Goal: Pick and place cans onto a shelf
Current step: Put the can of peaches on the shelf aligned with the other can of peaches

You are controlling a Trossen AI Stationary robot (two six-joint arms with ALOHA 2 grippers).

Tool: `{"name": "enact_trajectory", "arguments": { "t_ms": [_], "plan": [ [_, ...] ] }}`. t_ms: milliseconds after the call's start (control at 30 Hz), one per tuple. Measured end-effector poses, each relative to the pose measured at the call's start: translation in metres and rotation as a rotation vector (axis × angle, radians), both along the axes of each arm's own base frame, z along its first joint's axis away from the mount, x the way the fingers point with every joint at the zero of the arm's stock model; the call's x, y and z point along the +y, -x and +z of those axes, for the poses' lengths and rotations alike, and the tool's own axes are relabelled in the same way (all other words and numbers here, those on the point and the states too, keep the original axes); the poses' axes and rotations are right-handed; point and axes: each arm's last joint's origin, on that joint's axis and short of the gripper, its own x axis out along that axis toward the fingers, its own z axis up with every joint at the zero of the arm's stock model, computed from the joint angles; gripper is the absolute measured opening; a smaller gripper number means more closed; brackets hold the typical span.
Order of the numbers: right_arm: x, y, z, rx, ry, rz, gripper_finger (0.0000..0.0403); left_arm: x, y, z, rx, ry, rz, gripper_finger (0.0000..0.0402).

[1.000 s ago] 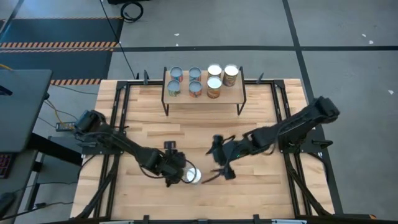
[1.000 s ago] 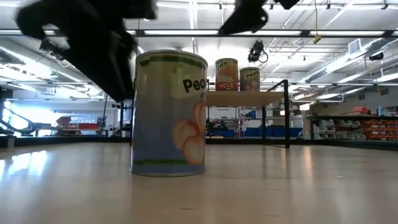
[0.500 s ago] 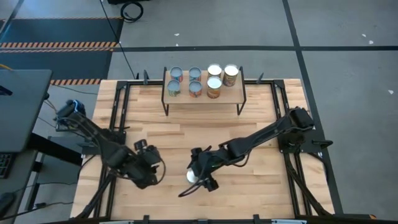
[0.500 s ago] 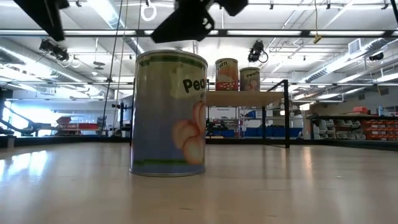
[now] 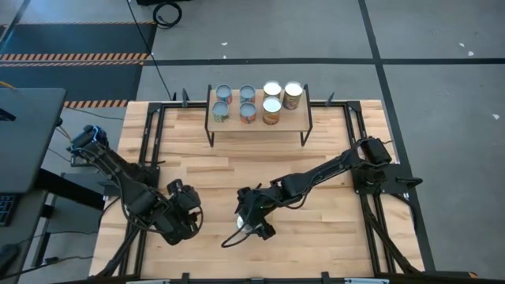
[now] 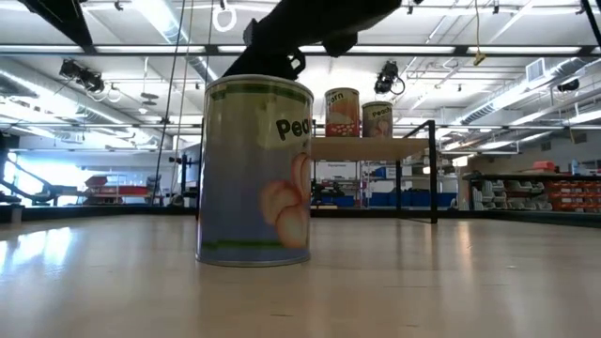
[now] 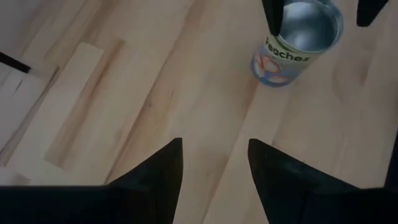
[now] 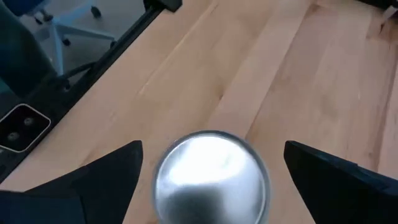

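A peaches can [image 5: 244,225] with a silver-grey lid stands upright on its base on the wooden table near the front edge; it also shows in the low view [image 6: 255,174]. My right gripper [image 8: 212,146] is open just above it, pointing down, one finger on each side of the lid [image 8: 211,174] without touching. My left gripper [image 5: 188,214] is open and empty, left of the can, with the can [image 7: 295,40] ahead of it. Several more cans [image 5: 248,104] stand on the small shelf [image 5: 300,118] at the back.
The shelf on black legs [image 6: 376,148] stands at the table's far middle, with bare wood between it and the arms. Black frame rails [image 5: 150,134] run along the table's left and right sides. A desk [image 5: 24,142] stands beyond the left edge.
My left gripper has drawn away from the can toward the table's left edge and risen to the top left corner of the low view. My right gripper has gone toward the left edge until it stands over the can, then come down a little. The can has stayed in place, upright.
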Motion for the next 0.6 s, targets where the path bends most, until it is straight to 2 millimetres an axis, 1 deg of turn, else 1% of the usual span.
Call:
{"name": "enact_trajectory", "arguments": {
  "t_ms": [233,467,600],
  "plan": [
    [-0.004,-0.005,-0.018,0.046,0.002,0.032,0.0399,0.001,0.0,0.0,-0.003,-0.011,-0.001,0.0187],
    [-0.008,-0.006,-0.02,0.059,-0.005,0.041,0.0396,0.002,0.0,0.0,-0.004,-0.034,0.001,0.0187],
    [-0.01,-0.007,-0.023,0.065,0.001,0.041,0.038,0.003,0.0,0.0,-0.017,-0.059,0.01,0.0187]
  ]
}}
